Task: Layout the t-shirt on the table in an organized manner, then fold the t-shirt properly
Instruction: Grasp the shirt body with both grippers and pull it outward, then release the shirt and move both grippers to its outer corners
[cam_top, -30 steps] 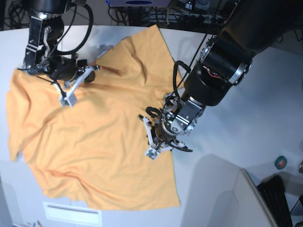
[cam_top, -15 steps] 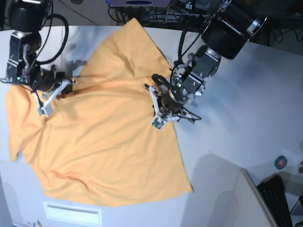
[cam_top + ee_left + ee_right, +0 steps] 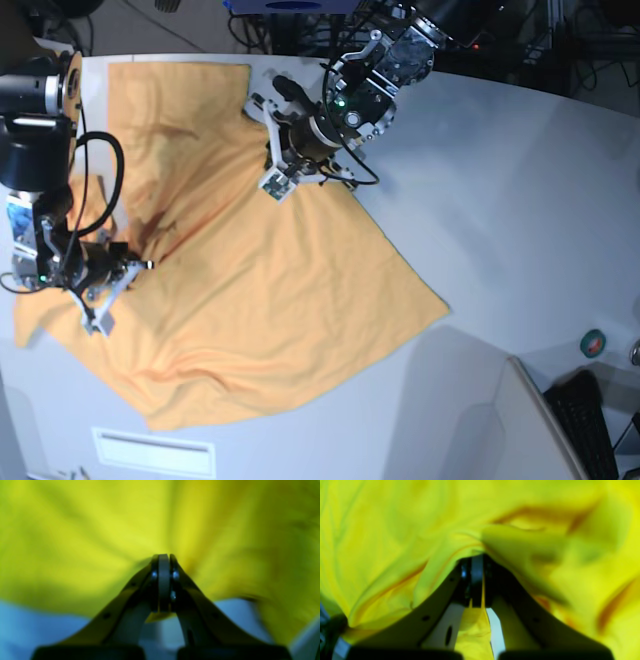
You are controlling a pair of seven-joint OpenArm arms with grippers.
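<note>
Plain orange t-shirt (image 3: 260, 290) on a matte white table (image 3: 520, 200)

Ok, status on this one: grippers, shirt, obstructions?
Left gripper and right gripper shut on large orange cotton t-shirt. Shirt spread on white table, wrinkled. Nothing obstructing.

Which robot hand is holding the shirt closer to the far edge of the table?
The left gripper, by the far edge of the table. It pinches the t-shirt up there, while the right gripper grips it nearer the front.
</note>
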